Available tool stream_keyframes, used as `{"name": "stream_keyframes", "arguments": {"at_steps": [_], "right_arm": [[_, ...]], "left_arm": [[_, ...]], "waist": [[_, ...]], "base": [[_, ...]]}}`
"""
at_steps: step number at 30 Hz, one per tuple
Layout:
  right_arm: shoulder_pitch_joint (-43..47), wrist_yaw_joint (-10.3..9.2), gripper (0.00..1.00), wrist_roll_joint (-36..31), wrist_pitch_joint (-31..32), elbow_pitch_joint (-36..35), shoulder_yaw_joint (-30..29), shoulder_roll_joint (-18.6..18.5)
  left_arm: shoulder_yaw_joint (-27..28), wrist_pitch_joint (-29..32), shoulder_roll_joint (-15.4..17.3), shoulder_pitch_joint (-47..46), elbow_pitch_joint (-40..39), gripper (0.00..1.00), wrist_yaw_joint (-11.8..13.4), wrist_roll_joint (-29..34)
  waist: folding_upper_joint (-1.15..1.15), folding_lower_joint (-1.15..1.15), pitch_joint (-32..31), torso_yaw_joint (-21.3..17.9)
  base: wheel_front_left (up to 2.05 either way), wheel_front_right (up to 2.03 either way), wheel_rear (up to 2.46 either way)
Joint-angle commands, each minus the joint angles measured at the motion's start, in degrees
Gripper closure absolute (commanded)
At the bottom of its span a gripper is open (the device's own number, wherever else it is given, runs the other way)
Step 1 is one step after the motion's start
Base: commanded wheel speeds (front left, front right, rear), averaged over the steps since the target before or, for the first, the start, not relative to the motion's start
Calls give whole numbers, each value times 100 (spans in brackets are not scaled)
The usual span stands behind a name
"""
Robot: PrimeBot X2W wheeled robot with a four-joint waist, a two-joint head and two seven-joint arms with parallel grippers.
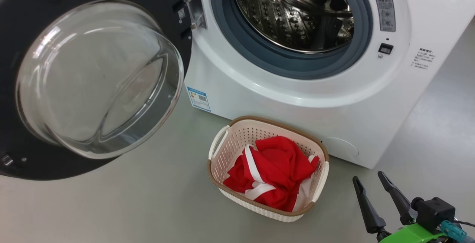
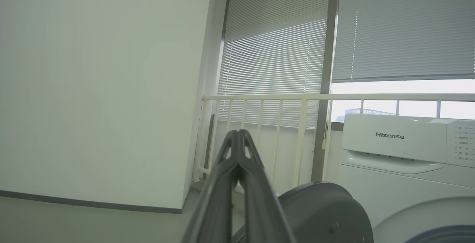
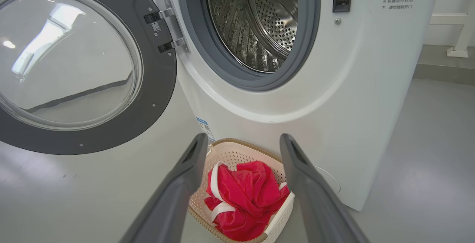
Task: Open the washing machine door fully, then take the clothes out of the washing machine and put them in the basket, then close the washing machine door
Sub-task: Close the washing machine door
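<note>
Aiming at the basket (image 1: 259, 131), right gripper (image 3: 243, 139) gapes; left gripper (image 2: 237, 133) pinched together.

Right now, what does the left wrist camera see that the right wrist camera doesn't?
Left wrist view: the shut left gripper, a pale wall, window blinds, a white railing and the Hisense panel. Right wrist view: the open right gripper, the drum, and the basket with the red clothes inside. Both: the white washing machine and its open door.
</note>
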Motion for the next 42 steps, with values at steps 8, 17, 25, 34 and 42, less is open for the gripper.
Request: {"name": "stream_keyframes", "arguments": {"at_steps": [8, 17, 25, 34, 42], "right_arm": [[-70, 37, 0, -365, -37, -222, 70, -238], [-157, 37, 0, -549, -37, -283, 79, -367], [-224, 37, 0, -571, -37, -290, 92, -415], [-273, 37, 0, -557, -37, -280, 90, -431], [-292, 37, 0, -543, -37, -251, 101, -338]], "left_arm": [[-64, 618, 994, -1050, 1815, 100, -34, -1234], [-198, 1637, 1344, -1572, 3252, 100, -35, -2309], [-424, 2715, 1452, -1644, 3829, 100, -35, -2842], [-615, 3536, 1464, -1473, 3834, 100, -35, -3228], [-854, 4255, 1425, -1170, 3403, 100, -35, -3603]], "waist": [[0, 0, 358, -126], [0, 0, 641, -184], [0, 0, 803, -240], [0, 0, 866, -283], [0, 0, 719, -330]], "base": [[0, 0, 0], [0, 0, 0], [0, 0, 0], [0, 0, 0], [0, 0, 0]]}}
